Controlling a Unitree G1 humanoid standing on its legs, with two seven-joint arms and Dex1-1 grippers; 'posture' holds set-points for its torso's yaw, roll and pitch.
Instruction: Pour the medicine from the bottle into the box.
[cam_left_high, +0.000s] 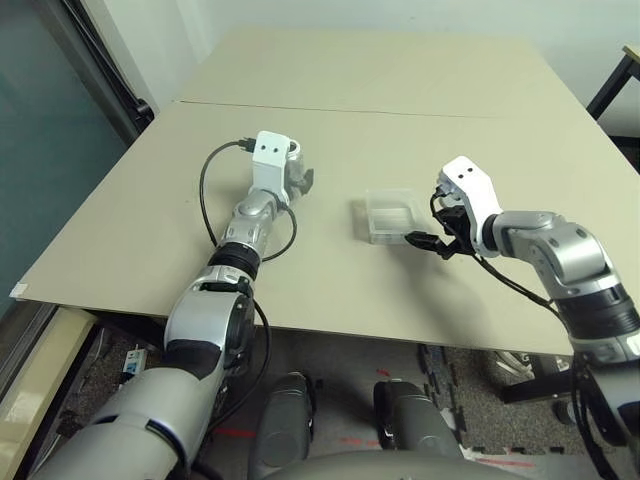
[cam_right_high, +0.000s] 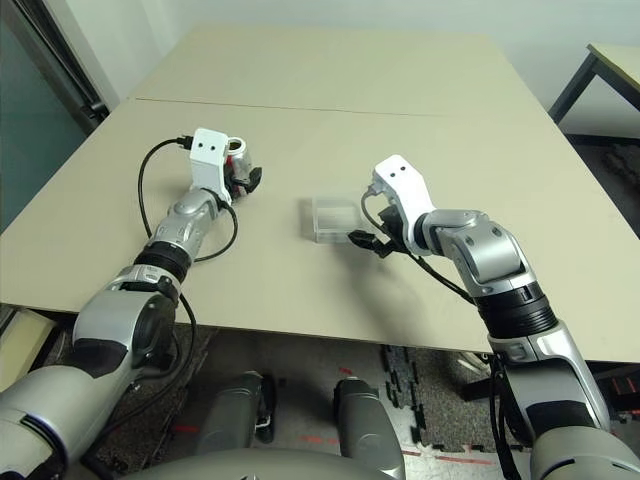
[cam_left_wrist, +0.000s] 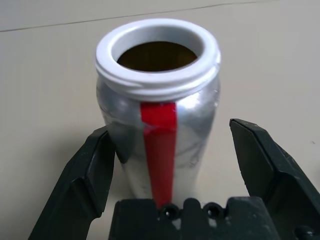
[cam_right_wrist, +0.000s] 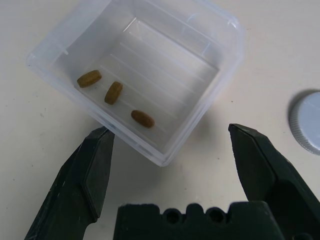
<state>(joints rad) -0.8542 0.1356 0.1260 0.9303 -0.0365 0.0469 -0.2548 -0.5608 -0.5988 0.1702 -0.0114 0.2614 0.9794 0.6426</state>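
Medicine is already in the box: three olive-brown oval tablets (cam_right_wrist: 114, 92) lie on the ribbed floor of the small square tray of clear plastic (cam_right_wrist: 200, 100), which sits near the middle of the beige table (cam_left_high: 420, 80), at its near side. The right gripper (cam_right_wrist: 170, 165) hovers just beside the box's near right corner, both black fingers (cam_right_wrist: 95, 170) spread wide and holding nothing; a loose round grey cap (cam_right_wrist: 306, 122) lies on the table close by. To the left, well apart from the box, the silver-grey metal bottle with a red vertical stripe (cam_left_wrist: 159, 130) stands upright, uncapped, its white threaded rim open. The left gripper (cam_left_wrist: 170, 165) brackets the bottle with fingers (cam_left_wrist: 92, 175) fully apart, not clamping it. Judged from this, the pour looks complete and the step in hand is release: draw the left gripper straight back along its own axis so neither finger tips the bottle. Open table lies far beyond both items, and the left edge is well away, giving ample clearance.
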